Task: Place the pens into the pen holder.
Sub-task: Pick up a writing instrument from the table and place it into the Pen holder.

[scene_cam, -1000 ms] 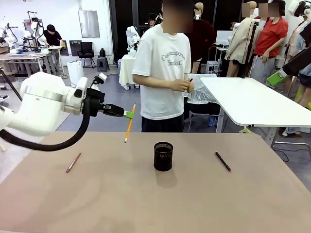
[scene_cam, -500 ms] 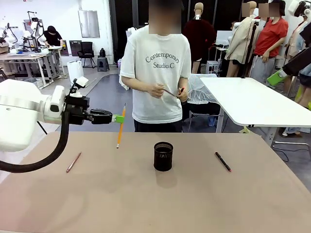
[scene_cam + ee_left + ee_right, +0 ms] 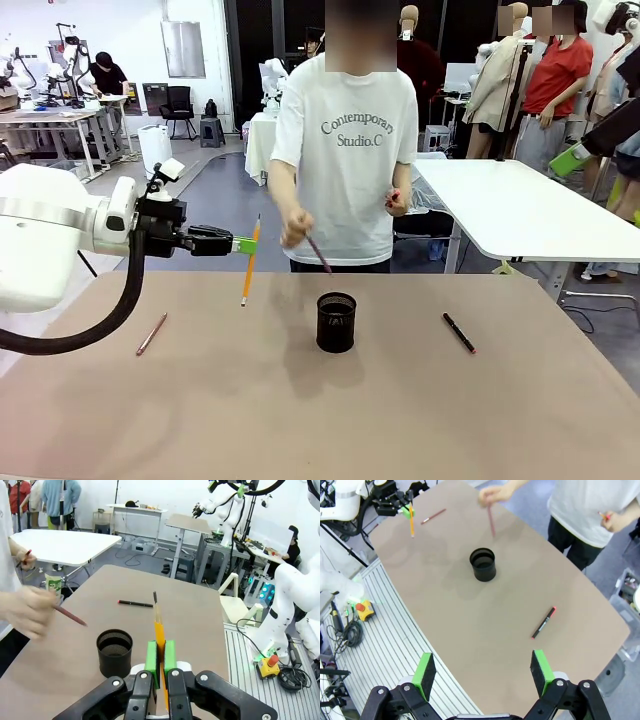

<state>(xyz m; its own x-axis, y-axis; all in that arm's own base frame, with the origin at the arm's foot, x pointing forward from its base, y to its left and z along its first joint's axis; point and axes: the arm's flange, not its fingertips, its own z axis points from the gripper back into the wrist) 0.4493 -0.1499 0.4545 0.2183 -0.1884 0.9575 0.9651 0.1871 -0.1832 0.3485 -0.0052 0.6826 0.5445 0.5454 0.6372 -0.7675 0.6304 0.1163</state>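
Note:
My left gripper is shut on a yellow-orange pencil, which hangs nearly upright above the table, left of the black mesh pen holder. In the left wrist view the pencil sits between the green pads, with the holder just left of it. A pinkish-brown pen lies at the table's left and a black pen at its right. The person's hand holds a dark reddish pen slanted above the holder. My right gripper hangs open high over the table.
The person stands at the far edge, the other hand holding something red. A white table stands behind on the right. The brown tabletop is bare in front of the holder.
My left arm drew back to the left with the pencil, then held still. The person's hand came down with a pen toward the holder.

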